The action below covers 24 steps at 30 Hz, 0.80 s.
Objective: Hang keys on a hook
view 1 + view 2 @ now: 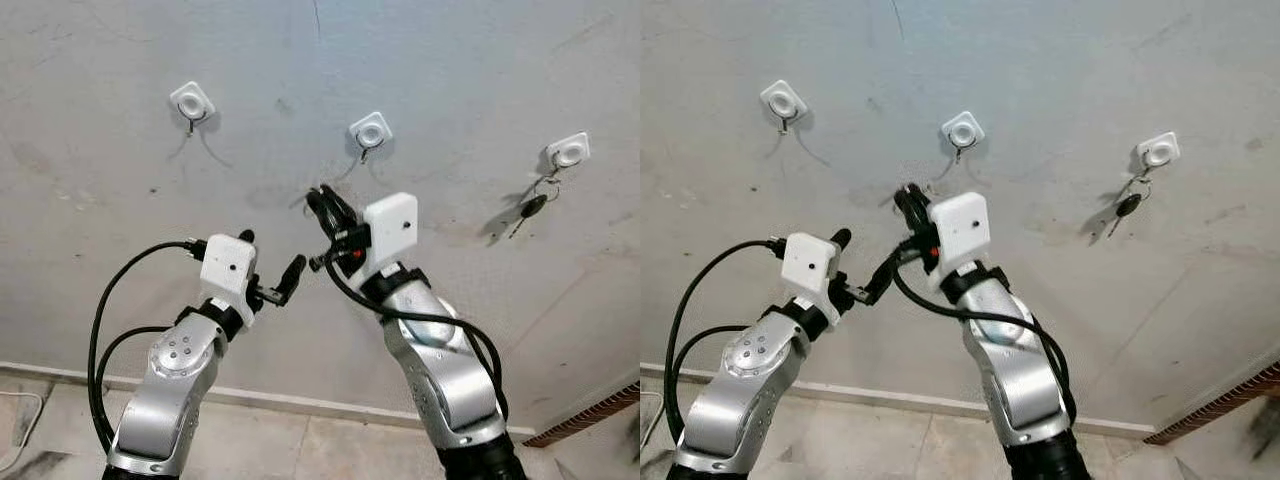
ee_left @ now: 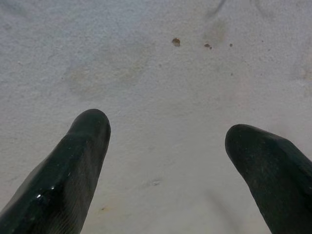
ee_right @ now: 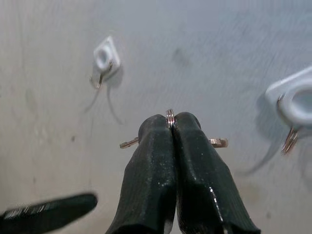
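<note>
Nearest the camera, both silver arms rise from the bottom of the head views toward a grey plastered wall (image 1: 450, 60). The left gripper (image 1: 270, 268) is raised on the left, its black fingers (image 2: 73, 165) spread wide apart with nothing between them, pointing at bare wall; one tip reaches toward the right arm.

The right gripper (image 1: 325, 208) is higher and closer to the wall, just below and to the left of the middle hook (image 1: 370, 131). In the right wrist view its fingers (image 3: 151, 175) are clenched together on a key ring (image 3: 169, 117), whose metal edge pokes out between the tips, with brass-coloured key ends sticking out on either side. The ring is not yet on the hook.

On the wall itself three white stick-on hooks sit in a row, well apart. The left hook (image 1: 192, 102) hangs bare, with thin grey shadows below it. The middle hook is also bare. The right hook (image 1: 568, 151) already carries another set of keys (image 1: 533, 207) with a dark head, dangling against the wall and casting a shadow.

At the foot of the wall runs a pale skirting strip (image 1: 300, 400), with tiled floor (image 1: 300, 450) below.
</note>
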Tool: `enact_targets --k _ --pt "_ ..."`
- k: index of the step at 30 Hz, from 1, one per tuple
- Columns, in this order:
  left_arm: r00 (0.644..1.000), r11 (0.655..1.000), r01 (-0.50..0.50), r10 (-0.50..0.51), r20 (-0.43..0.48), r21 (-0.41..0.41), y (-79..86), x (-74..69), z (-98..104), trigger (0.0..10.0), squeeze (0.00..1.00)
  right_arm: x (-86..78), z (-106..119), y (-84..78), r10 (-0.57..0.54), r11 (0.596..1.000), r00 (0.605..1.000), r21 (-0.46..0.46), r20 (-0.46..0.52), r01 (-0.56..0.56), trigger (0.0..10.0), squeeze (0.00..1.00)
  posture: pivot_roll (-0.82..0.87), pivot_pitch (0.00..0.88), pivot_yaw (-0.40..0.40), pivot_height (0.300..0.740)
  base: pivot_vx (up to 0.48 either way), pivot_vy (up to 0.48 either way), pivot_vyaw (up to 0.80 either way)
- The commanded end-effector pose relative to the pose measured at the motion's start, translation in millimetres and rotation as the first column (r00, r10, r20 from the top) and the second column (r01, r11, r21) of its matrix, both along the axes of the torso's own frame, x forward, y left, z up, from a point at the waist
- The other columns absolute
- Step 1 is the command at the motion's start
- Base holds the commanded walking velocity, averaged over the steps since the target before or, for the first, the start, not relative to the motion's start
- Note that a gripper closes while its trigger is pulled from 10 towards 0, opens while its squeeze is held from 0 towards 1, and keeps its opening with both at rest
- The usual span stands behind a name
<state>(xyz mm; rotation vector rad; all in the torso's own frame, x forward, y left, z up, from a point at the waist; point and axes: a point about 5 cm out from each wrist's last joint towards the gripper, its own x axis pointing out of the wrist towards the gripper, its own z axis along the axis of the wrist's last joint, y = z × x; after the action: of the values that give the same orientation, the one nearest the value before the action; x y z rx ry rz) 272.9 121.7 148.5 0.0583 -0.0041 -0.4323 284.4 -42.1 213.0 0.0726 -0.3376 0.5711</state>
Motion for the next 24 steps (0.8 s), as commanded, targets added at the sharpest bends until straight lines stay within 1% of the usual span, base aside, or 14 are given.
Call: enact_targets --k 1,5,11,12,18,24 --pt "0.999 1.0 0.028 -0.028 0.017 0.004 -2.9 -1.4 4.7 10.0 0.0 4.7 6.4 -4.4 -0.029 0.999 0.999 0.024 0.017 0.029 10.0 0.0 0.21 0.031 -0.061 0.74 0.0 0.0 0.0" --pt "0.998 0.999 0.053 -0.053 0.032 0.002 -6.7 -1.1 9.7 10.0 0.0 10.9 17.8 -6.8 -0.058 0.997 0.997 0.059 0.042 0.055 10.0 0.0 0.22 0.031 -0.06 0.74 0.0 0.0 0.0" --pt "0.995 0.997 0.08 -0.08 0.061 -0.008 -11.8 2.1 20.9 10.0 0.0 15.5 27.5 -7.0 -0.079 0.994 0.994 0.08 0.071 0.073 10.0 0.0 0.22 0.033 -0.059 0.74 0.0 0.0 0.0" --pt "0.993 0.996 0.089 -0.089 0.076 0.003 -12.9 3.4 23.3 10.0 0.0 16.9 28.5 -6.8 -0.083 0.993 0.994 0.085 0.071 0.077 10.0 0.0 0.22 0.036 -0.059 0.74 0.0 0.0 0.0" --pt "0.993 0.996 0.087 -0.088 0.08 0.005 -13.4 6.2 24.9 10.0 0.0 21.1 30.1 -5.6 -0.095 0.991 0.993 0.102 0.068 0.088 10.0 0.0 0.21 0.039 -0.06 0.74 0.0 0.0 0.0" --pt "0.993 0.996 0.089 -0.088 0.08 -0.003 -15.5 5.3 26.0 10.0 0.0 30.6 35.2 -4.5 -0.135 0.984 0.988 0.124 0.072 0.126 10.0 0.0 0.21 0.043 -0.06 0.74 0.0 0.0 0.0"
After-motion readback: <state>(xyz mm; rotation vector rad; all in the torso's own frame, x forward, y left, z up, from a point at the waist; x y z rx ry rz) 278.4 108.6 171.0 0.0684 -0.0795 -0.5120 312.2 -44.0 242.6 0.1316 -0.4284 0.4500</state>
